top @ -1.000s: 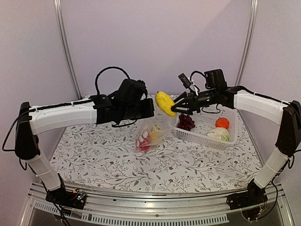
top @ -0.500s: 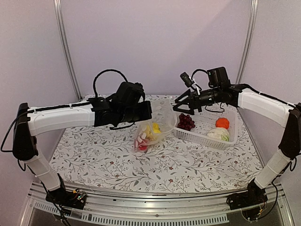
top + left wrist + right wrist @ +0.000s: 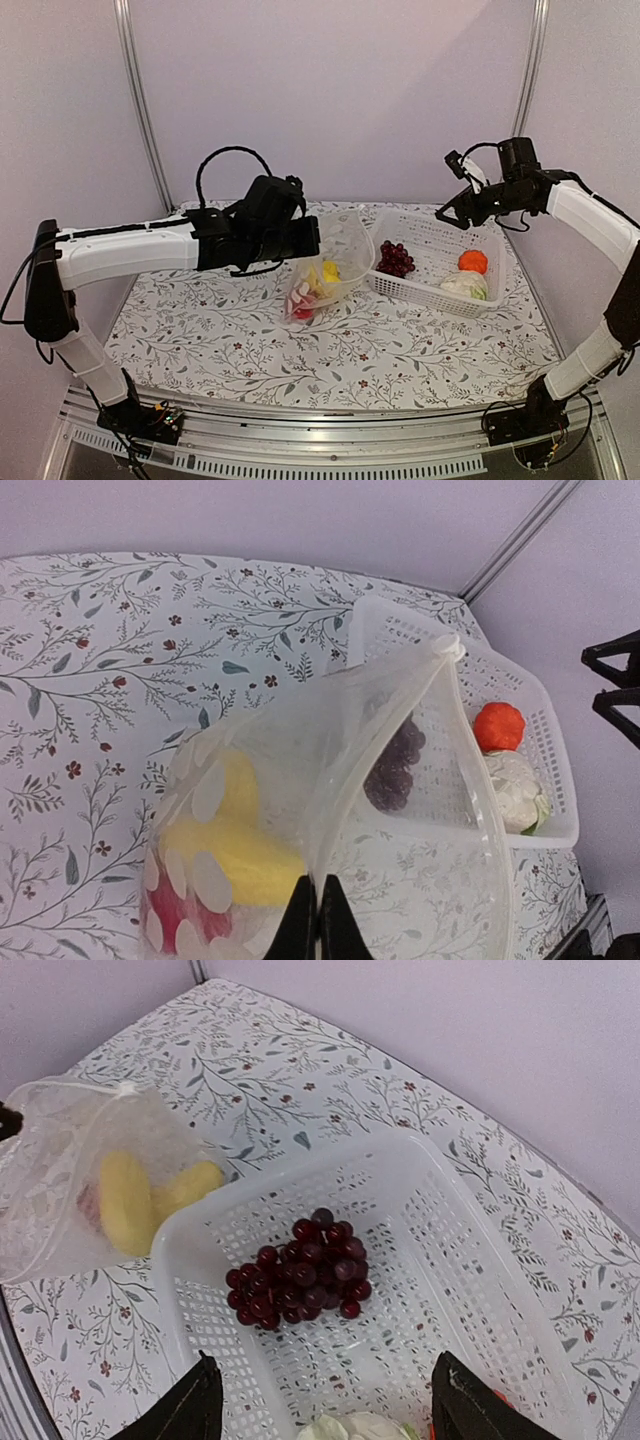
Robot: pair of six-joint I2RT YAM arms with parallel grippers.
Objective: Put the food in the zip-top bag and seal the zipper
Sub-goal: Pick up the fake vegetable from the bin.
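Two yellow pieces (image 3: 127, 1200) and a red pepper (image 3: 300, 306) lie in the clear bag (image 3: 325, 270), just left of the white basket (image 3: 430, 291). Left claw (image 3: 318, 900) pinched tight on the bag's mouth edge. Grapes (image 3: 300, 1270), orange fruit (image 3: 473, 261) and cabbage (image 3: 465, 285) in the basket. Right claw (image 3: 325, 1395) above the basket, spread wide, empty.

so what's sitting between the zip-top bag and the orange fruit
The dark red grape bunch, inside the white basket, lies between the bag and the orange fruit; the top external view shows it.
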